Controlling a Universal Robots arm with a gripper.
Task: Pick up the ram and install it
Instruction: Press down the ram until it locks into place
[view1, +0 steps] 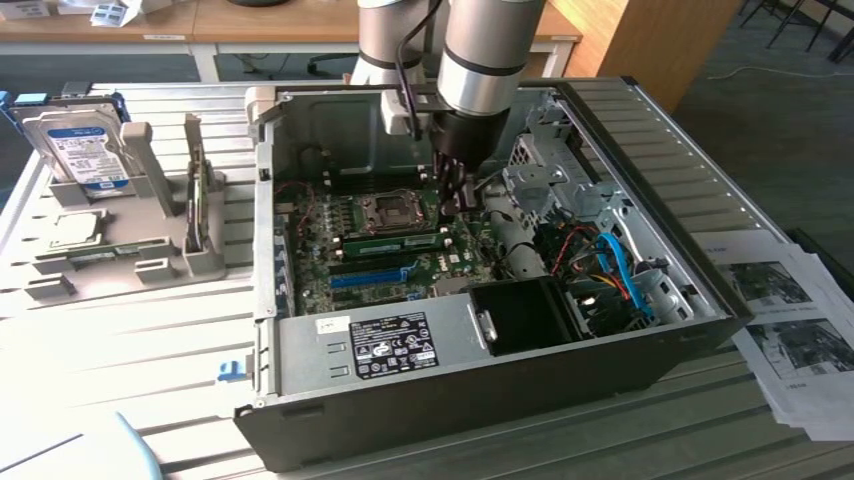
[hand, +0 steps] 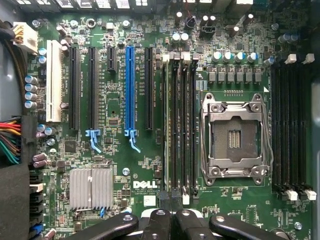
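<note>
Grey plastic is what I see farthest to the exterior view's left of the jaws: a rack (view1: 150, 175) standing well apart from them on the pale slatted worktop (view1: 147, 320). A hard drive (view1: 80, 150) with a blue-and-white label leans upright in it. Nearer the jaws on that same side, the open computer case (view1: 467, 400) lies on its side with the motherboard (view1: 314, 275) facing up.

Inside the case, the ram (view1: 394, 243) — a long green stick — stands on edge in one of the black memory slots, between the CPU socket (view1: 396, 208) and the blue expansion slot (view1: 367, 277). One end of it lies close to the jaws, just to their exterior-view left. On my wrist feed the ram (hand: 168, 125) is a thin edge running straight away from the jaws, with the socket (hand: 235, 135) on one side of it and the blue slot (hand: 130, 85) on the other.

The arm (view1: 487, 60) reaches down into the case. The jaws are pressed together with nothing between them, poised over that end of the stick — whether they touch it I cannot tell.

Just to the exterior view's right of the jaws is a silver drive cage (view1: 554, 170). Blue cables (view1: 621, 270) run farther out on that side, and printed sheets (view1: 787, 320) lie outside the case, well apart from the jaws.
</note>
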